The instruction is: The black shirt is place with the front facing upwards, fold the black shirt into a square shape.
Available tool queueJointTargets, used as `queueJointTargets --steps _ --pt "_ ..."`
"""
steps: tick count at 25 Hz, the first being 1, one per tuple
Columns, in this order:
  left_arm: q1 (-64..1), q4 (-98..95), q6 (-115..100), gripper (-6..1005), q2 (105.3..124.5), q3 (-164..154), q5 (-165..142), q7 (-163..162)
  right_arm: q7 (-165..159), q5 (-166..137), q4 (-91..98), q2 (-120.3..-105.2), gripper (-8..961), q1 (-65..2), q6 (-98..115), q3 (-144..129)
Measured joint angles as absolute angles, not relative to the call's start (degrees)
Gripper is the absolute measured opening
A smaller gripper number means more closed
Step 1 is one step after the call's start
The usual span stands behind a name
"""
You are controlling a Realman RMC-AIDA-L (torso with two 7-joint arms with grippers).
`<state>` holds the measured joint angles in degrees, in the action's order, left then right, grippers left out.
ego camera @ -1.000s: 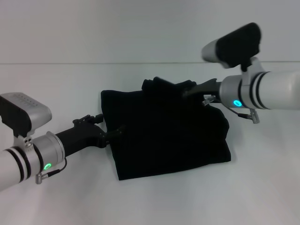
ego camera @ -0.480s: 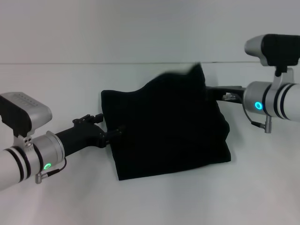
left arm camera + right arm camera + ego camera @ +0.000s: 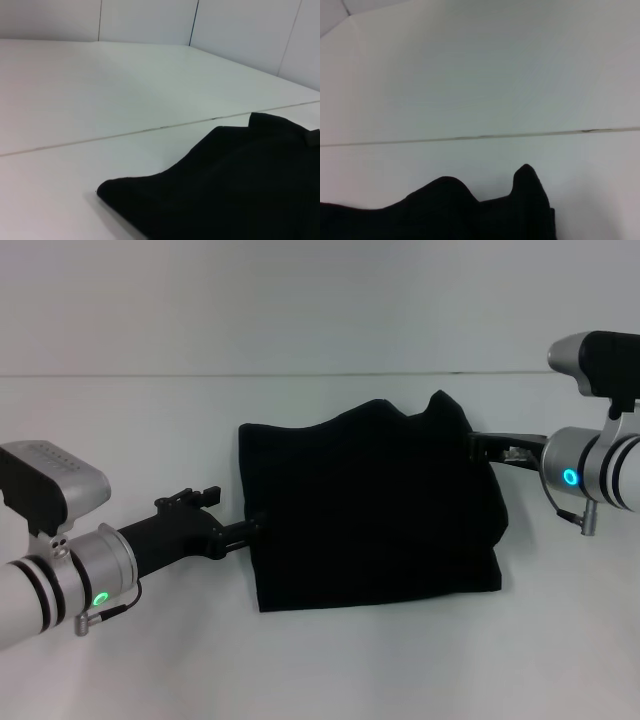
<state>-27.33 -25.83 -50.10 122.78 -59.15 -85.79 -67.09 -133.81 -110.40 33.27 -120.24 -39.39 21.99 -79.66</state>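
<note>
The left gripper (image 3: 252, 527) sits nearest the robot, low over the white bench (image 3: 330, 670), at the left edge of the black shirt (image 3: 370, 505). Its tips meet the cloth about midway along that edge. The left gripper is spread, not pinching the hem.

The black shirt lies at the centre of the bench as a folded, roughly rectangular block. Its near edge is straight and flat on the surface. Its far edge is uneven, with a low hump near the middle and a raised peak at the far right corner. No lettering or label shows on the visible face.

The right gripper (image 3: 478, 447) reaches in from the right side at the far right corner of the shirt, just below the raised peak. It appears to be pinching the cloth there, since the corner stands up from the bench.

Beyond the shirt, a thin seam (image 3: 150, 375) crosses the bench from side to side.
</note>
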Motion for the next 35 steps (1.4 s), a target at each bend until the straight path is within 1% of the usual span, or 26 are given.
queueJointTargets --steps 5,9,14,17,19,20,22,25,27,28,31,35 --pt "-27.4 -25.8 -50.1 838 122.77 -59.1 -85.8 -67.1 -133.8 -110.7 33.0 -120.06 79 -39.0 22.7 -79.6" --pt "-27.5 -25.8 -50.1 838 122.64 -59.1 -85.8 -67.1 -133.8 -110.7 36.5 -119.58 98 -36.0 25.5 -76.7" --pt "-27.8 -26.1 -50.3 838 122.63 -59.2 -85.8 -67.0 -133.9 -110.8 44.9 -118.86 121 -30.7 33.6 -71.3" --pt "-28.2 -26.2 -50.5 838 122.59 -59.6 -85.8 -67.1 -136.4 -110.7 49.9 -118.78 256 -28.1 43.3 -66.8" --pt "-28.4 -26.3 -50.4 838 122.58 -59.9 -85.8 -67.1 -141.1 -111.9 51.6 -118.42 346 -27.4 53.2 -62.2" --pt "-28.6 -26.2 -50.3 838 122.54 -60.0 -85.8 -67.0 -143.3 -112.8 52.0 -118.12 430 -27.4 56.8 -60.4" --pt "-28.9 -26.3 -50.1 838 122.41 -60.0 -85.8 -66.7 -149.2 -116.5 51.8 -116.63 599 -28.2 63.0 -56.6" --pt "-29.6 -26.3 -48.9 837 122.23 -59.8 -85.8 -65.9 -156.3 -121.4 49.3 -113.84 702 -30.6 70.1 -52.3" --pt "-29.9 -26.5 -47.6 837 122.22 -59.9 -85.8 -65.5 -159.1 -124.6 48.9 -113.12 772 -31.9 73.4 -50.4" --pt "-30.1 -26.7 -47.0 837 122.20 -59.9 -85.8 -65.4 -160.3 -126.6 49.3 -113.02 806 -32.5 74.8 -49.8" --pt "-30.5 -27.0 -45.8 837 122.09 -59.9 -85.8 -64.7 -162.2 -130.8 49.8 -113.27 814 -34.0 76.0 -49.2" --pt "-30.7 -26.9 -44.9 837 122.14 -59.8 -85.8 -63.5 -161.7 -132.0 47.3 -114.15 824 -35.9 75.7 -50.1"
